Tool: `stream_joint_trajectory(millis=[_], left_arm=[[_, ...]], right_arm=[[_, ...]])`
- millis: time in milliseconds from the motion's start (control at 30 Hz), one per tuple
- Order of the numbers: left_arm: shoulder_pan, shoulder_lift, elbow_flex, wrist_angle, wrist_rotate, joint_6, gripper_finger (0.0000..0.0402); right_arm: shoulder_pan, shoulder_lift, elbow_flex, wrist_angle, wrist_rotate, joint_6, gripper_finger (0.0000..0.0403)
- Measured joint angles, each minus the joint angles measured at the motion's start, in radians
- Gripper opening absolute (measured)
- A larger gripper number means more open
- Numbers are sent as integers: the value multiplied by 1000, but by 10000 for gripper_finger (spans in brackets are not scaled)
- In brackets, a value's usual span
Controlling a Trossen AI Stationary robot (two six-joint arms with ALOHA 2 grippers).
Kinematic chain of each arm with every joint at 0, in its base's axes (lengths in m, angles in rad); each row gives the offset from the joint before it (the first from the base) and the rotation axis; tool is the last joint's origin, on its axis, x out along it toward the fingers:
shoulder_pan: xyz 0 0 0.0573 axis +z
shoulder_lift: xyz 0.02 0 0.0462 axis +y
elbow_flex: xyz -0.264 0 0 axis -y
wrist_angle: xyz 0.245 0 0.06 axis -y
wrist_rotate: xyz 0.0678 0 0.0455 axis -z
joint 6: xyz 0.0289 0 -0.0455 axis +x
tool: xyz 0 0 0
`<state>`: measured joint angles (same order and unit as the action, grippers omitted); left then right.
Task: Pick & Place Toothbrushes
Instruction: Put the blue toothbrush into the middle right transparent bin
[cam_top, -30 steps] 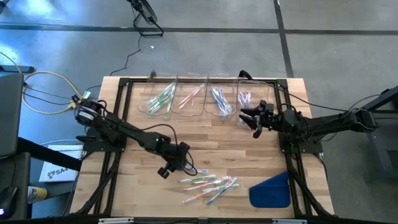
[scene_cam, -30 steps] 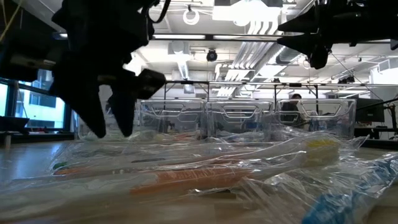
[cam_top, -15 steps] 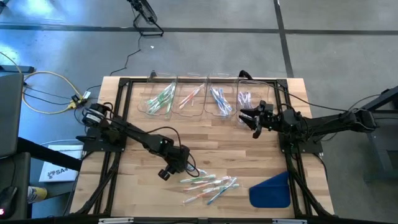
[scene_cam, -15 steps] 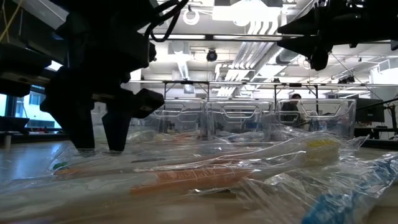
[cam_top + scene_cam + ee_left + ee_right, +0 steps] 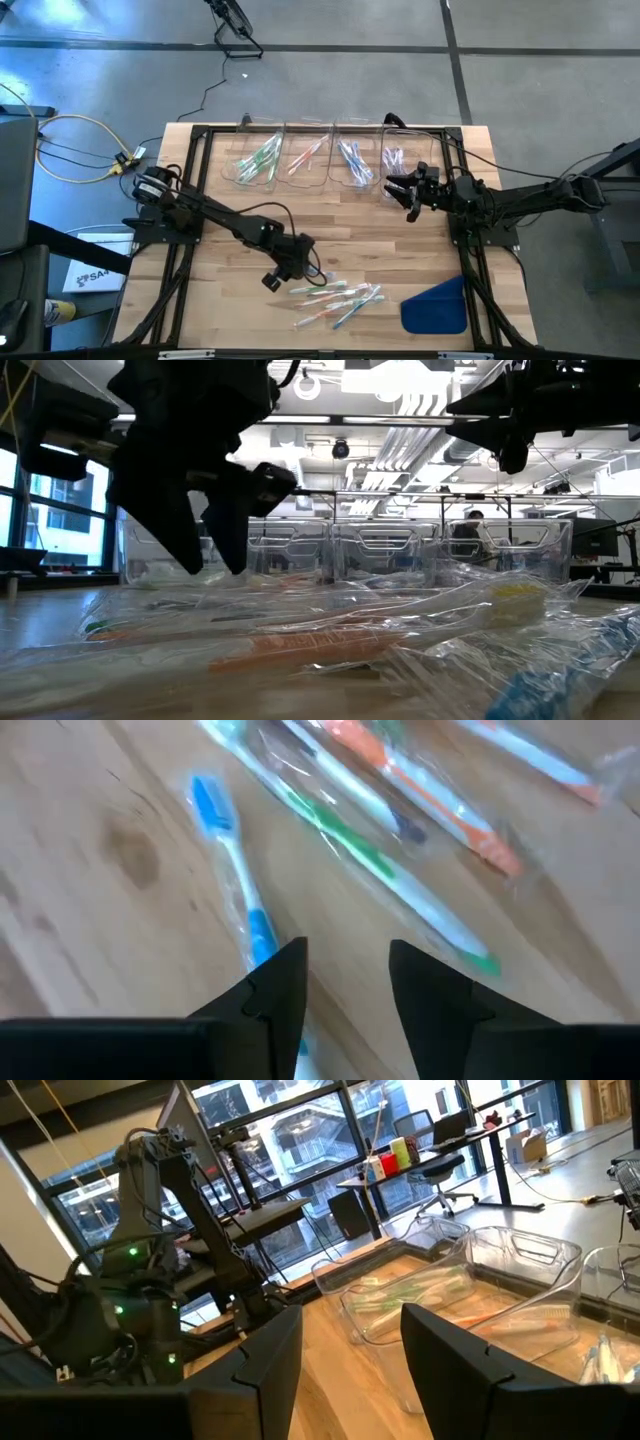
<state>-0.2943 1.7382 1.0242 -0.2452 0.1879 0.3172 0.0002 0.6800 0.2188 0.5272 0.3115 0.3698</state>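
Lying loose at table's near edge: wrapped toothbrushes (image 5: 335, 299), w/ blue flat piece (image 5: 436, 306) beside them; more brushes sorted in clear bins (image 5: 320, 160) at far edge. Left gripper (image 5: 297, 265) hovers just beside the pile, fingers apart, empty, blue-headed brush (image 5: 232, 870) ahead of it. Right gripper (image 5: 395, 188) waits near rightmost bin, fingers apart, nothing held.

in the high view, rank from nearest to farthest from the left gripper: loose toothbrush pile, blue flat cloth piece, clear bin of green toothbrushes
1. Loose toothbrush pile, just beside the left gripper at the table's front.
2. Clear bin of green toothbrushes, at the back left.
3. Blue flat cloth piece, at the front right corner.
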Motion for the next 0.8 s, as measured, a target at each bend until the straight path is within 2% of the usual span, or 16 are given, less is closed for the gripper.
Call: stream_joint_trajectory(millis=[167,367,800], left_arm=[[0,0,9,-82,-50,0,140],[0,0,9,-167,-156,-8,140],[0,0,9,-191,-159,-36,140]], right_arm=[[0,0,0,0,0,0,165],[0,0,0,-1,0,0,165],[0,0,0,-1,0,0,165]])
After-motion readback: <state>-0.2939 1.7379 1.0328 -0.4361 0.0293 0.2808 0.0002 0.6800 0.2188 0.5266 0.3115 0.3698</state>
